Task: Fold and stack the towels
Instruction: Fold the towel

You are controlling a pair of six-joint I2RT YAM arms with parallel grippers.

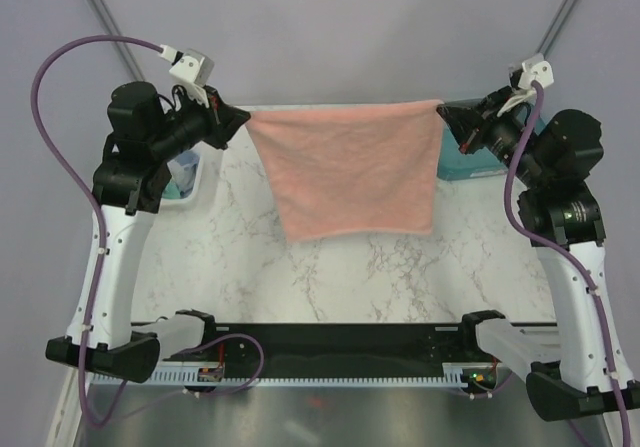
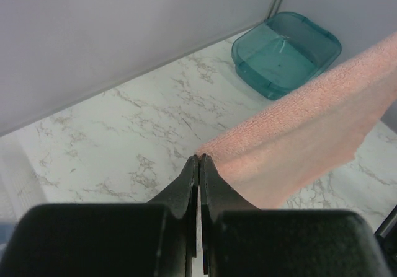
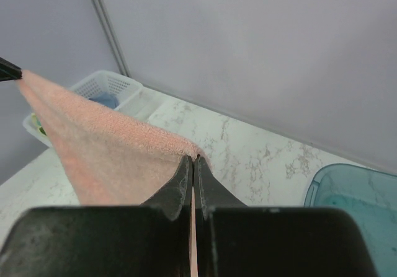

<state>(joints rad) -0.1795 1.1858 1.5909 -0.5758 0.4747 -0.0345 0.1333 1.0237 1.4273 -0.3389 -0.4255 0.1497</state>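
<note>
we hold the salmon-pink towel (image 1: 350, 172) stretched in the air above the marble table (image 1: 330, 277), left gripper (image 1: 238, 119) and right gripper (image 1: 445, 113) each clamped tight on a top corner, so the first fold seems in hand, and next it likely needs laying down flat.

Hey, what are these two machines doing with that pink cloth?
Two robot arms hold a pink towel up between them. The left tool pinches one top corner, the right tool the other, so it hangs spread out over the marble table. It is not folded yet.
</note>
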